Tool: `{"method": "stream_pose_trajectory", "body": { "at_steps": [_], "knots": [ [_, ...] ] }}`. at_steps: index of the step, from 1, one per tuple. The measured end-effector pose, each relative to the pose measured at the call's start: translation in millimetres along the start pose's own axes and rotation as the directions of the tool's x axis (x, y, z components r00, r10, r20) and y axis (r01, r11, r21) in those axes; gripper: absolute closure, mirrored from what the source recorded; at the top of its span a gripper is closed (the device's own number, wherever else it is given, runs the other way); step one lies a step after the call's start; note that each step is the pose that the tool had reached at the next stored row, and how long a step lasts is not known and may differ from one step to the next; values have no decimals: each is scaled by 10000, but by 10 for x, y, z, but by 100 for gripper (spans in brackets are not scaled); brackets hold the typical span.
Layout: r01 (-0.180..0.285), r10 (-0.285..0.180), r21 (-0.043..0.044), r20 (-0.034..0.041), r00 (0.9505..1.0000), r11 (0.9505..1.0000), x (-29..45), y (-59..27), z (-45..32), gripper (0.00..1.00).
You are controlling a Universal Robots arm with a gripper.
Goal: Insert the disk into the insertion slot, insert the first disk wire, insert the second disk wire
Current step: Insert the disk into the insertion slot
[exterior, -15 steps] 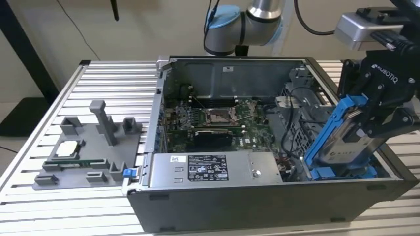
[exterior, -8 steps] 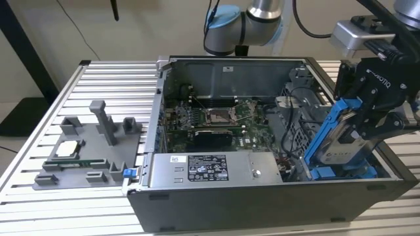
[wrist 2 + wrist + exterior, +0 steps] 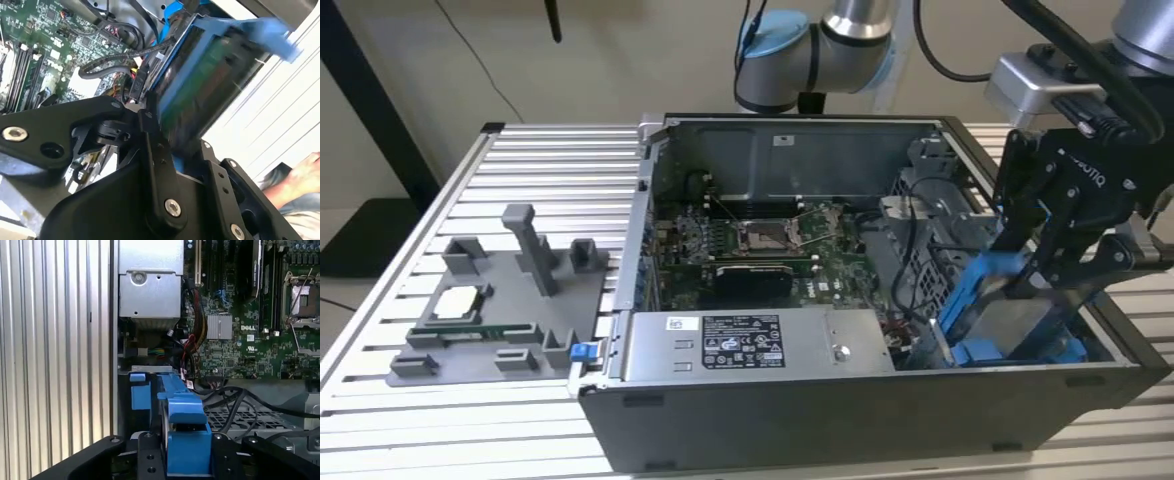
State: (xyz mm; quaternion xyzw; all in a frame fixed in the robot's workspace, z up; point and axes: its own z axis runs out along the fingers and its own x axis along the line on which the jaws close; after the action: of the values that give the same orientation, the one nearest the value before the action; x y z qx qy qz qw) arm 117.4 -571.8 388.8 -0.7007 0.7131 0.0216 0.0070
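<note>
Setup, largest first. Slatted aluminium table [image 3: 520, 160] carries an open computer case [image 3: 854, 420] laid on its side. The gripper [image 3: 1041, 275] is positioned over the case end furthest from the grey fixture tray [image 3: 480, 350], which lies on the table well apart from it, across the whole case.

Inside the case: the motherboard [image 3: 720, 240] is seen beyond the gripper, toward the case middle, with its CPU socket [image 3: 300, 300] bare. The power supply [image 3: 747, 345] lies along the near wall, beside the gripper's working corner.

The disk [image 3: 1021, 325] is held in the gripper: fingers closed on the blue carrier, one carrier end clamped between them in the first wrist view. The disk is carried steeply tilted, its lower end down inside the case directly below the gripper, its upper end raised toward the wrist.

The insertion slot [image 3: 125, 410] is taken to be the dark bay of the drive cage directly ahead of the fingers. Whether the carrier's leading edge has entered it cannot be told.

Loose black cables [image 3: 225, 400] lie just beside the disk on the motherboard side; none is seen attached to it.

On the tray, a CPU chip [image 3: 458, 303] and a memory stick [image 3: 474, 330] are noted; neither belongs to this task.

Judgement: step one, disk insertion, is in hand and unfinished; both wire steps are not yet done. Seating calls for the carrier to be squared with the bay walls, advanced along the bay's axis, and the cables kept out from under its edge.
</note>
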Motion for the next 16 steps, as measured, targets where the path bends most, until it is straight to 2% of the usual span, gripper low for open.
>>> {"method": "stream_pose_trajectory", "body": {
  "at_steps": [6,12,16],
  "knots": [
    [-1,1,0,0,10000,10000,1,1,-12,0],
    [-2,2,-2,0,10000,10000,-4,3,-122,0],
    [-2,2,-2,1,10000,10000,-6,4,-167,0]
  ]
}}
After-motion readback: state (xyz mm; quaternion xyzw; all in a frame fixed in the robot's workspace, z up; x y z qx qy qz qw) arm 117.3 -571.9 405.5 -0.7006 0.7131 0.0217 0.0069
